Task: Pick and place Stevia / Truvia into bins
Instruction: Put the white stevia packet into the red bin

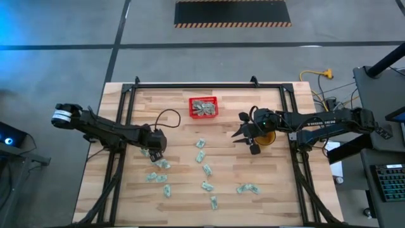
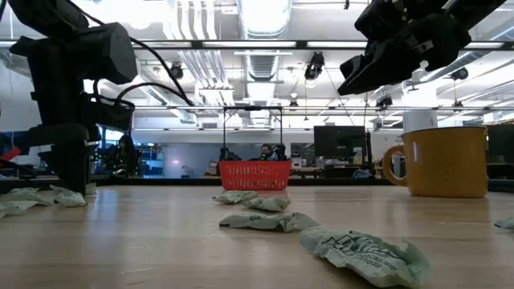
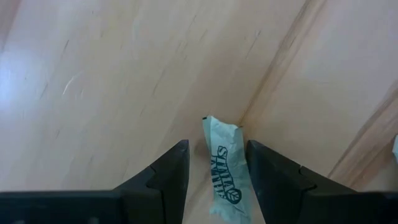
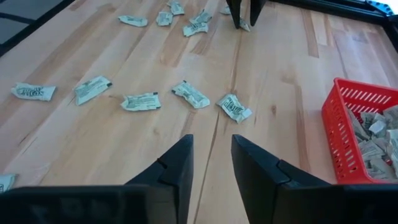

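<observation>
At lower left of the overhead frame, the left gripper [image 1: 155,149] is straddling a Stevia sachet [image 3: 224,177] flat on the counter [image 1: 272,196] with jaws open, unclosed, risking sliding over thin paper; the right gripper [image 1: 247,133], parted and empty, is hovering right of the red basket [image 1: 204,107].

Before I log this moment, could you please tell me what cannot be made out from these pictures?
- High view: print on the sachets is too small to read.
- Left wrist view: the left hand straddles a sachet; its near end is cut off by the picture's edge.
- Right wrist view: the red basket is cut by the edge, its contents partly hidden.
- Low view: basket contents hidden behind its latticed wall.
</observation>
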Robot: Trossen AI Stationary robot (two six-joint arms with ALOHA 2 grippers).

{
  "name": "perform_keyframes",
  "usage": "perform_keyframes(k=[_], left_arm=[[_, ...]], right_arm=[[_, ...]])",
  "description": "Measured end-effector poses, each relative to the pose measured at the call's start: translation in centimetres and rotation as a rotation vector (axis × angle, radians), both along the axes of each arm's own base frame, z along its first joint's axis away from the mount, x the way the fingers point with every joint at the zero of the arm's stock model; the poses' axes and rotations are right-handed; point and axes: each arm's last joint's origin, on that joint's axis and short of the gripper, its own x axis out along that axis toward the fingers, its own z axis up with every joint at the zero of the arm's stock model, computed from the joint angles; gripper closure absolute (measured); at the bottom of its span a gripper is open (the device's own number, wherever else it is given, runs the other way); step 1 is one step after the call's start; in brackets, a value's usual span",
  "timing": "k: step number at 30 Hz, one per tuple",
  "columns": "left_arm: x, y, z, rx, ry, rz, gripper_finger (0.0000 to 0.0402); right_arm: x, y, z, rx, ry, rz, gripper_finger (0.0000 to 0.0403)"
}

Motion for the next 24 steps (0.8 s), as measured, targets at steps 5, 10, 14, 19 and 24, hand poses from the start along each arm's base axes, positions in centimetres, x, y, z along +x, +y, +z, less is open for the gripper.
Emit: perform_keyframes(k=[5, 10, 14, 19, 24], left_arm=[[0.0, 0.0, 0.0, -0.001, -0.005, 0.000, 0.0258], [0.0, 0.0, 0.0, -0.009, -0.009, -0.002, 0.0289], [0.1, -0.1, 0.1, -0.016, -0.009, -0.016, 0.0332], [0.2, 0.0, 0.2, 0.004, -0.013, -0.059, 0.0383], [1.0, -0.1, 0.8, 0.015, -0.060, -0.118, 0.0397]], right_arm=[[0.0, 0.0, 0.0, -0.001, 0.000, 0.001, 0.0311], [0.0, 0.0, 0.0, -0.003, -0.001, 0.001, 0.0318], [0.0, 0.0, 0.0, -0.003, -0.001, 0.001, 0.0323], [0.0, 0.0, 0.0, -0.003, -0.001, 0.001, 0.0330], [0.0, 0.0, 0.0, -0.003, -0.001, 0.002, 0.0333]])
